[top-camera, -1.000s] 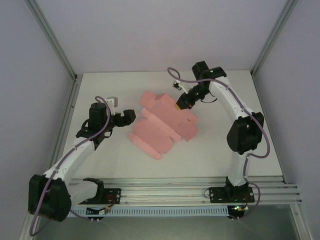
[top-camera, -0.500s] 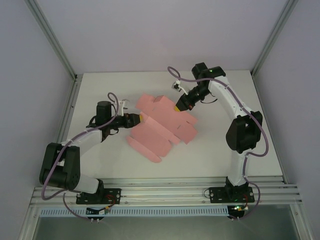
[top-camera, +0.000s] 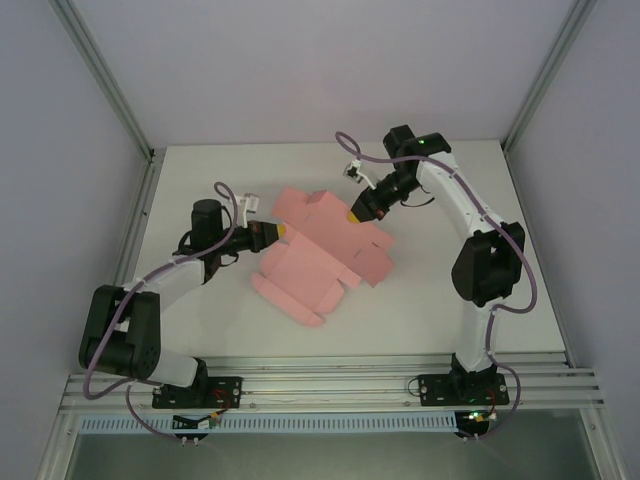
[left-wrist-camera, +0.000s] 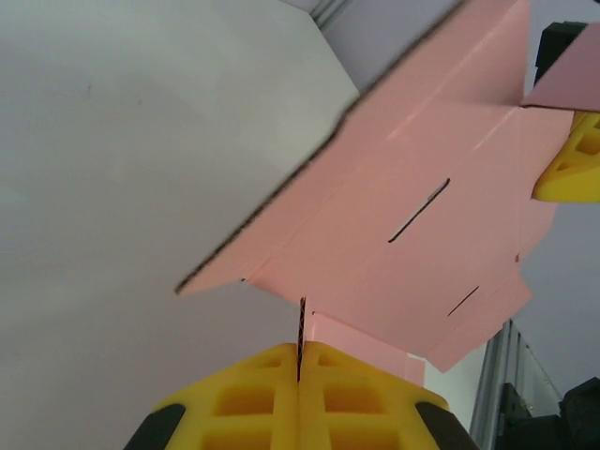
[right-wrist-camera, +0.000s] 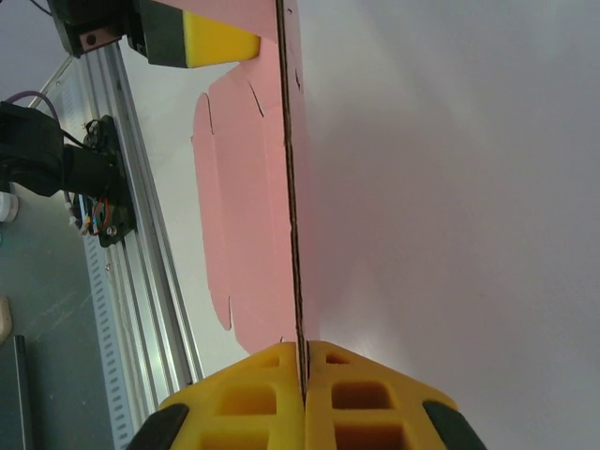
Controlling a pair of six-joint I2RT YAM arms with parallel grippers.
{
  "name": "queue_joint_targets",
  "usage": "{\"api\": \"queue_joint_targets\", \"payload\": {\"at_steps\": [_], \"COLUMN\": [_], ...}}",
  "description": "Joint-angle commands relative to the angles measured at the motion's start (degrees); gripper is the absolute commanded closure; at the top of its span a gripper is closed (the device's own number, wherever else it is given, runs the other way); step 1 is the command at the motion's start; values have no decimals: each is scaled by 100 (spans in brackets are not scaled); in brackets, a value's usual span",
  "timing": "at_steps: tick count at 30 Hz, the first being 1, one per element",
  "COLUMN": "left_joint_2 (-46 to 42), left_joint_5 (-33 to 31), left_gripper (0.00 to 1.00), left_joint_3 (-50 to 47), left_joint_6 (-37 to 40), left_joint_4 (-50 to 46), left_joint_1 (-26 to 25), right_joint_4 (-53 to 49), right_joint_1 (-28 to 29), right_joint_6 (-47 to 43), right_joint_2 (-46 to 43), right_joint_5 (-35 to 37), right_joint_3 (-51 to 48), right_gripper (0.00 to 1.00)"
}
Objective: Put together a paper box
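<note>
The paper box (top-camera: 310,265) is a flat die-cut sheet of thin pink card, not folded up into a box. It is spread over the middle of the table (top-camera: 450,320). From the top camera it reads as a broad central panel. Squared flaps step out toward the table's far and right sides, and rounded tabs sit along the corner nearest the table's front left.

The left wrist view shows the paper box (left-wrist-camera: 422,206) smooth and matte, with a dark cut edge. Two thin slits are cut into the panel, and faint crease lines run between flaps. Its long edge seems to stand off the table (left-wrist-camera: 112,187), with soft shadow below it.

The left gripper (top-camera: 277,233) meets the sheet on the side facing the table's left edge. In its own camera the left gripper (left-wrist-camera: 300,361) has its yellow fingers (left-wrist-camera: 244,394) pressed together on a thin edge of card.

The right gripper (top-camera: 357,213) holds the sheet's far part, toward the back of the table. In the right wrist view the right gripper (right-wrist-camera: 302,375) has its fingers (right-wrist-camera: 366,398) pinched tight on the card. Here the paper box (right-wrist-camera: 244,187) appears nearly edge-on, a dark line running straight away from the fingers, with scalloped pink tabs to one side.
</note>
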Motion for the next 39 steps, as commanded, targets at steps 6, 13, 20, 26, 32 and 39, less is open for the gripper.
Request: {"api": "queue_joint_targets", "payload": {"at_steps": [6,13,20,26,32,39], "left_joint_2": [-715,-247,1013,1541,894,-261], "left_joint_5": [-3358,-5978,-7873,-8260,-7621,-6264], "left_gripper": [100,100,100,100,57,20], "left_joint_3": [621,869,1533,1867,1466,775], "left_joint_6": [1954,3220,3595,3290,2834,1965], "left_joint_4": [-2248,-2180,-2070,-2159,-2051,-1971], "left_joint_1": [-1652,-3368,-4311,-4434,-4393,-3924], "right_joint_4": [20,272,521,651,807,1267], "right_joint_1": [-19,-3,31,51,50,144], "right_joint_6": [559,944,1140,1095,859,259], "right_joint_2": [146,28,-146,-291,-343,-290], "right_joint_5": [-96,-51,102,514,874,1771], "right_joint_3": [81,-56,-307,-551,-614,-791], "right_gripper": [100,100,100,100,100,100]}}
